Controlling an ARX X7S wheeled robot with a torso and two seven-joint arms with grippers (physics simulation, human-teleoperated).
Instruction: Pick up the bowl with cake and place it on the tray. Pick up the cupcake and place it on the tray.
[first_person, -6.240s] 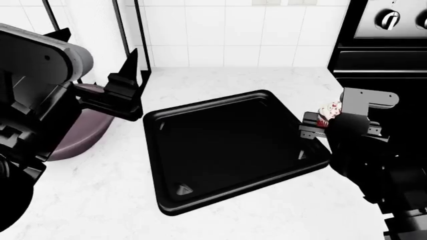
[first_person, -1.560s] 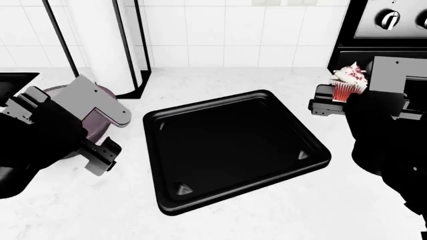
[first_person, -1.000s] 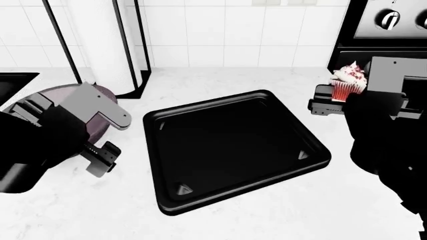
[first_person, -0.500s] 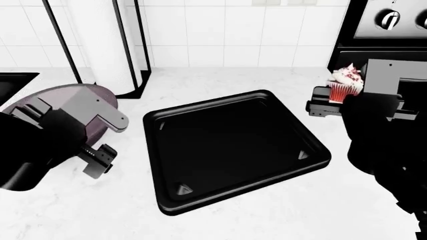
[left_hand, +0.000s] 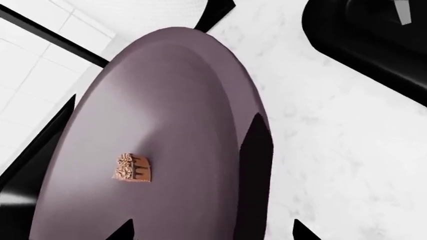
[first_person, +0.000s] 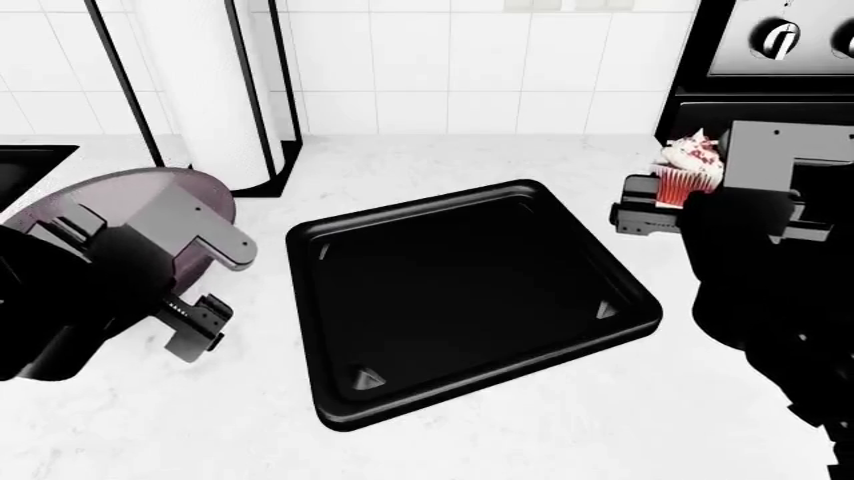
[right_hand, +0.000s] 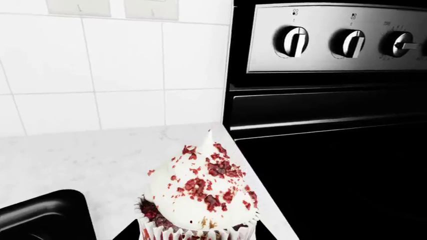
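Left fingers (first_person: 140, 290) are open around the rim of the tilted mauve-grey matte bowl (first_person: 134, 215) near the desk's left edge. Right fingers (first_person: 667, 205) hold the red-wrapped frosted cupcake (first_person: 687, 165) raised, clearing the glossy black square tray (first_person: 467, 300) rim.

wall: white tile (first_person: 441, 60) | counter: white marble (first_person: 200, 420) | stove: black, knobs (right_hand: 327, 42)

Tray (first_person: 467, 310): flat square glossy black, rounded corners, raised rim, triangular corner marks; lies level, nothing in it.

Bowl (first_person: 134, 205): large round mauve-grey, matte; left of the tray, outside its rim, seemingly tilted.

Cake (left_hand: 133, 168): tiny tan-brown piece on the bowl's inner surface.

Cupcake (first_person: 689, 168): red wrapper, white frosting, red sprinkles; upright, right of the tray's far corner, apparently raised.
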